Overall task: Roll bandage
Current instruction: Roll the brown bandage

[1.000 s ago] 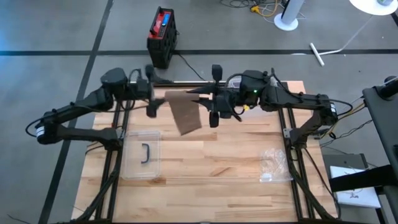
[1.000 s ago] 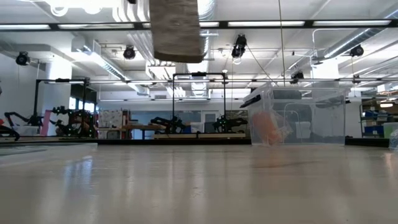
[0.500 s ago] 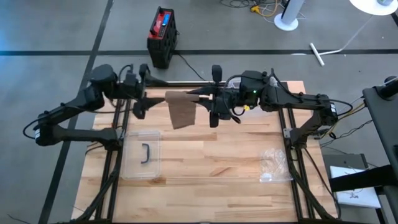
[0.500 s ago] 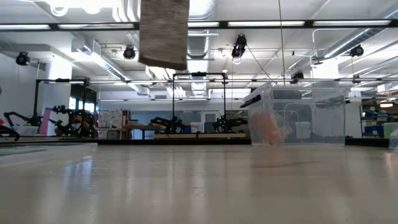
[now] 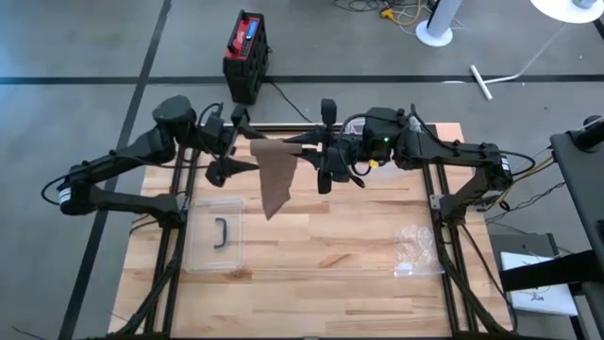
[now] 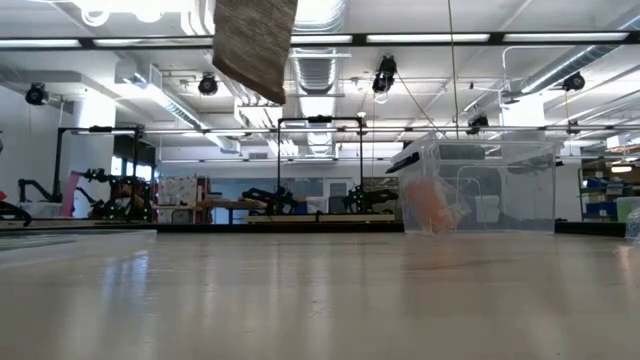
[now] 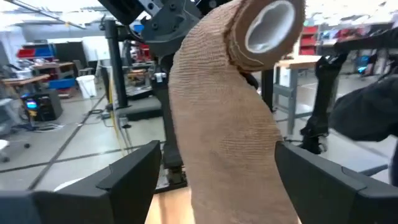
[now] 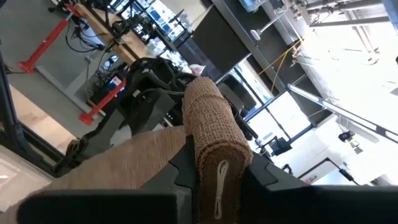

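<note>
Right gripper (image 5: 304,146) pinches bandage (image 5: 276,175) roll, axis level; loose tail hangs down between spread left gripper (image 5: 236,144) fingers, untouched.

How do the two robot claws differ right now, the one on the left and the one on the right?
The left gripper stands open with its fingers spread either side of the hanging bandage strip, gripping nothing. The right gripper is shut on the bandage roll, holding it up. Both hang in the air above the far part of the wooden table, facing each other.
</note>
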`<action>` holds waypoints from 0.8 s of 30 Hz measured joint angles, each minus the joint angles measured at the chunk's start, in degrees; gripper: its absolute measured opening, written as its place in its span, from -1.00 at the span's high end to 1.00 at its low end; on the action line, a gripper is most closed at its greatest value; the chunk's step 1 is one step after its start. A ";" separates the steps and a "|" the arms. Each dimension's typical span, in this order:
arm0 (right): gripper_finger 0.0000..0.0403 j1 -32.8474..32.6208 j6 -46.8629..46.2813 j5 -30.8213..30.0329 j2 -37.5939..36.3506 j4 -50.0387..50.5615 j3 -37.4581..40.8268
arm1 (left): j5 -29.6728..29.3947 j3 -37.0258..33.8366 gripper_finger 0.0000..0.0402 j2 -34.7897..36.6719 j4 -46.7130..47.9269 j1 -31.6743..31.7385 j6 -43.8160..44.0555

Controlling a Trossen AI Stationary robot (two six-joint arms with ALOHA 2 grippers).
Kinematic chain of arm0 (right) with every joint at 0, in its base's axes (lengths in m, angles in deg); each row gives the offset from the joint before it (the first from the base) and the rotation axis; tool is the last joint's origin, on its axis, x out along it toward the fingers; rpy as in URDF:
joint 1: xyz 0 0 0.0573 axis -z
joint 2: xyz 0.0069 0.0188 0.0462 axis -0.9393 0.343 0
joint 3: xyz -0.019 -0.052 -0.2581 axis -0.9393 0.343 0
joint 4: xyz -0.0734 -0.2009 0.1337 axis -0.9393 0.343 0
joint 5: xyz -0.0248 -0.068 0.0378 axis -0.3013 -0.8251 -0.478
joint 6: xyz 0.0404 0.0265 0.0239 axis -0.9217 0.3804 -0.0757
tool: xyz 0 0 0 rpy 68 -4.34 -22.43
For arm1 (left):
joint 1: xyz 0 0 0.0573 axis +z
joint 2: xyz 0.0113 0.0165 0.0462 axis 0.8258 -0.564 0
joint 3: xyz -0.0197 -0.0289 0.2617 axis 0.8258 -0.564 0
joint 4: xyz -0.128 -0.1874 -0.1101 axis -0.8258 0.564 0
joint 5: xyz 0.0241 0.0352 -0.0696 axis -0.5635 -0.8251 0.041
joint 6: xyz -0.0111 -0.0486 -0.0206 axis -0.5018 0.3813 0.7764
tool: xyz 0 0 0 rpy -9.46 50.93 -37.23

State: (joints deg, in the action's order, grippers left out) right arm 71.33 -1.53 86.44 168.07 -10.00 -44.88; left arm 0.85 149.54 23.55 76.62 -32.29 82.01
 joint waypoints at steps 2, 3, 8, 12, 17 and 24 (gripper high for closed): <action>0.74 -0.26 0.00 -0.02 -0.02 0.00 0.00 | -1.72 -0.01 -0.50 1.17 1.70 0.01 -1.71; 0.75 -0.26 0.18 -0.02 -0.02 0.00 0.00 | -2.78 -0.02 -0.48 1.89 2.70 0.02 -2.66; 0.74 -0.26 0.96 0.00 -0.07 0.00 0.00 | -4.82 -0.01 -0.45 5.13 4.83 0.00 -3.98; 0.75 -0.24 1.34 -0.02 0.22 -0.05 0.00 | -4.82 -0.02 -0.49 5.13 4.13 -0.02 -2.78; 0.74 -0.24 2.45 0.01 1.30 -0.08 0.02 | -4.77 -0.02 -0.55 3.03 3.61 -0.02 -2.36; 0.75 -0.24 10.19 -0.06 2.45 -0.37 0.02 | 2.37 -0.02 -0.50 0.24 0.47 -0.02 1.17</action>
State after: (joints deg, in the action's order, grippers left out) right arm 71.09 8.67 86.37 170.52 -10.37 -44.86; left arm 3.22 149.52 23.79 77.09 -32.31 83.19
